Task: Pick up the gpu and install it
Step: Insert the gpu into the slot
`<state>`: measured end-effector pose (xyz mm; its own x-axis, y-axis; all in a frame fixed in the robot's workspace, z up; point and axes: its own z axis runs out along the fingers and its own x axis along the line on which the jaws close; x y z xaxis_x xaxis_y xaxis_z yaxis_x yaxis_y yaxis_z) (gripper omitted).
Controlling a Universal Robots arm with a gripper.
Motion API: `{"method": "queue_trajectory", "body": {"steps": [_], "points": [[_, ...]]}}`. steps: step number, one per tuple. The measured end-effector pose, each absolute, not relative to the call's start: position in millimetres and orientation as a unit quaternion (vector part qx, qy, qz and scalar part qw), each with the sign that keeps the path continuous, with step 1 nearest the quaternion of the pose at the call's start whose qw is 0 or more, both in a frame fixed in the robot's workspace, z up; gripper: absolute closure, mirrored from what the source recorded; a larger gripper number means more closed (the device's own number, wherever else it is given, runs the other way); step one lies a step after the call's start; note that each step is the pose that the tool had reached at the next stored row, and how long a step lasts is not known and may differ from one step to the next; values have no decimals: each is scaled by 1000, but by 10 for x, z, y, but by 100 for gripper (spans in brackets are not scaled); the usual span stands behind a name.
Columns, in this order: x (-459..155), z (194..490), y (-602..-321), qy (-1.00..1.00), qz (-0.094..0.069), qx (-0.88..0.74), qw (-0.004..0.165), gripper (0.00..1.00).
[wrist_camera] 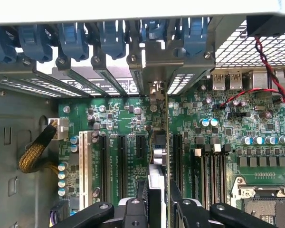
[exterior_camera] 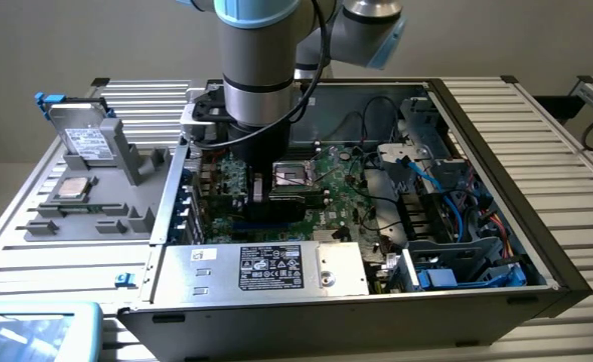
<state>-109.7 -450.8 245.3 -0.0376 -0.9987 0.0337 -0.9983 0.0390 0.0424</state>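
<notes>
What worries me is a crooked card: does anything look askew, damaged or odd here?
Nothing stands out. The gpu, gripped in the pincer, stands straight and runs parallel to the expansion slots on the motherboard; no bent, loose or damaged part shows.

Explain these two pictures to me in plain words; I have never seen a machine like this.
The grey tube with blue caps at the top is a robot arm. One picture is from a camera standing off the arm. It shows the arm reaching into an open computer case on a slatted metal table. Inside lies the large green motherboard. On the exterior view's left, a grey holder carries an upright hard drive.

The other picture is from a camera on the arm's wrist, looking past the gripper. Its black fingers are closed on the gpu, a thin card seen edge-on, among the long slots of the motherboard. Whether it is seated I cannot tell.
</notes>
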Motion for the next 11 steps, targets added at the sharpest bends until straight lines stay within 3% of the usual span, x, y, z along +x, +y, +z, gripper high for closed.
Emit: {"method": "queue_trajectory", "body": {"steps": [11], "points": [[-1102, 2456, -4519, -720, -3, 693, 22, 71]]}}
